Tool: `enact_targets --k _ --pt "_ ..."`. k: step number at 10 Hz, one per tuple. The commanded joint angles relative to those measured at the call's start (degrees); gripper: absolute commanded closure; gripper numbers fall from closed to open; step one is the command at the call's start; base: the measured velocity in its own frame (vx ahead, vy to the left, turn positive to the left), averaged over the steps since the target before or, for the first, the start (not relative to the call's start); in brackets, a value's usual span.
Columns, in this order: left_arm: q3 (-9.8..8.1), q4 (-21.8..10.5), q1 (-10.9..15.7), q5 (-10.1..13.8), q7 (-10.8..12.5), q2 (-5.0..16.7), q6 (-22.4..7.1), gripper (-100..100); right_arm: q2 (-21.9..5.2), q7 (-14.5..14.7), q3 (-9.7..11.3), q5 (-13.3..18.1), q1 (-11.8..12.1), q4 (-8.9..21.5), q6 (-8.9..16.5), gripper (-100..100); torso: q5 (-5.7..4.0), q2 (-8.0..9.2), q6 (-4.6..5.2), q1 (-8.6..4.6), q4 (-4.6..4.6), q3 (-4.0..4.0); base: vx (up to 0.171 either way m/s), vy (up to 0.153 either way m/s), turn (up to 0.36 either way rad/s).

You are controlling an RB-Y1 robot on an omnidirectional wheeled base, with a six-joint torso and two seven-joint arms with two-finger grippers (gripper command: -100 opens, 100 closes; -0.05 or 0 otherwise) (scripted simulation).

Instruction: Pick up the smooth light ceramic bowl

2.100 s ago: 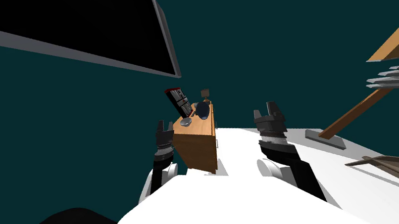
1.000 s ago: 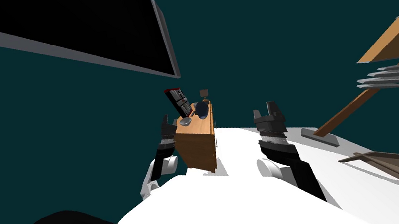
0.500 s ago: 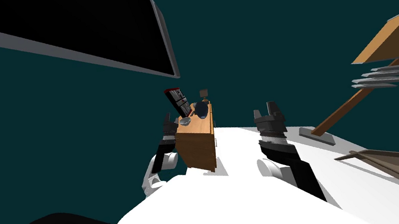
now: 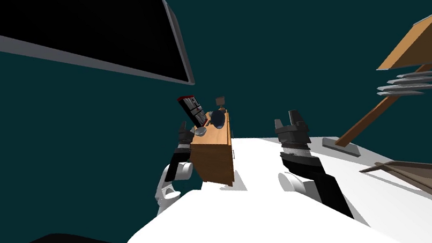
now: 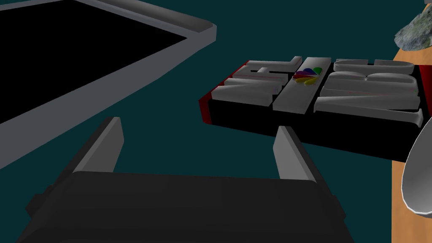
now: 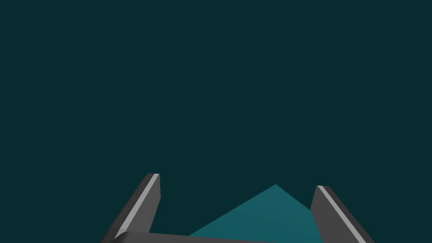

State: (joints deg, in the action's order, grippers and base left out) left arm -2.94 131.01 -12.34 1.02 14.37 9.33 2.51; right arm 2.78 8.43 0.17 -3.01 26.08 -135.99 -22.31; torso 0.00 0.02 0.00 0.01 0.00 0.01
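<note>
Since the bowl (image 5: pixel 415 177) lay ungrasped beside the wide-spread left pincer (image 5: pixel 197 126), approach was judged underway.
Sideways alignment over it was called for before closing.

Left end effector (image 5: pixel 197 124), formerly lower beside the wooden cabinet (image 4: pixel 212 155), has risen to the cabinet's top edge, close beside the light bowl (image 4: pixel 201 130).

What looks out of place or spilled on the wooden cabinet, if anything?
Nothing stands out: the light bowl rests on the wooden cabinet beside the lettered black box, and the open left hand hangs close by.
</note>
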Motion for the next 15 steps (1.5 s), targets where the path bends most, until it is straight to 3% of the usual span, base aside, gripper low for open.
enact_targets --k 1,2,4,5,7,8,10,11,13,14,15 --pt "-0.09 -0.1 1.0 0.5 0.5 0.4 -2.9 -100 0.0 0.0 0.0 0.0 0.0 0.0 0.0 0 0.0 0.0 0.0 0.0 0.0 0.0 -0.01 0.002 -0.018" --pt "-0.18 -0.3 3.0 1.5 1.4 1.2 -4.5 -100 0.0 0.0 0.0 0.0 0.0 0.0 0.0 0 0.0 0.01 -0.01 0.0 0.0 0.0 -0.015 0.003 -0.029" --pt "-0.18 -0.3 3.0 1.5 1.4 1.2 -7.4 -100 0.0 0.0 0.0 0.0 0.0 0.0 0.0 0 0.01 0.01 -0.01 0.01 0.0 0.01 -0.005 0.002 -0.008" --pt "-0.28 -0.6 5.2 2.5 2.2 2.1 -9.4 -100 0.0 0.0 0.0 0.0 0.0 0.0 0.0 0 0.01 -0.01 -0.02 0.01 0.0 0.0 -0.005 0.004 -0.023" --pt "-0.28 -0.6 5.2 2.5 2.2 2.1 -11.7 -100 0.0 0.0 0.0 0.0 0.0 0.0 0.0 0 0.01 -0.01 -0.01 0.01 0.0 -0.01 -0.002 0.003 -0.012" --pt "-0.38 -0.8 7.3 3.6 3.1 3.0 -13.8 -100 0.0 0.0 0.0 0.0 0.0 0.0 0.0 0 0.01 -0.01 -0.02 0.0 -0.01 -0.01 -0.003 0.004 -0.03" --pt "-0.38 -0.8 7.3 3.6 3.1 3.0 -16.2 -100 0.0 0.0 0.0 0.0 0.0 0.0 0.0 0 0.01 -0.02 -0.01 0.01 -0.01 -0.01 -0.002 0.003 -0.01" --pt "-0.47 -1.2 9.5 4.7 4.1 4.0 -18.2 -100 0.0 0.0 0.0 0.0 0.0 0.0 0.0 0 0.01 -0.02 -0.02 0.01 -0.01 -0.01 -0.002 0.005 -0.024" --pt "-0.47 -1.2 9.5 4.7 4.1 4.0 -20.8 -100 0.0 0.0 0.0 0.0 0.0 0.0 0.0 0 0.01 -0.02 -0.01 0.02 -0.01 -0.01 -0.001 0.004 -0.014" --pt "-0.55 -1.5 11.8 5.8 5.0 4.9 -22.7 -100 0.0 0.0 0.0 0.0 0.0 0.0 0.0 0 0.01 -0.02 -0.02 0.01 -0.01 -0.01 0.001 0.008 -0.034" --pt "-0.55 -1.5 11.8 5.8 5.0 4.9 -24.3 -100 0.0 0.0 0.0 0.0 0.0 0.0 0.0 0 0.0 -0.03 -0.01 0.02 -0.01 -0.02 0.001 0.008 -0.023"
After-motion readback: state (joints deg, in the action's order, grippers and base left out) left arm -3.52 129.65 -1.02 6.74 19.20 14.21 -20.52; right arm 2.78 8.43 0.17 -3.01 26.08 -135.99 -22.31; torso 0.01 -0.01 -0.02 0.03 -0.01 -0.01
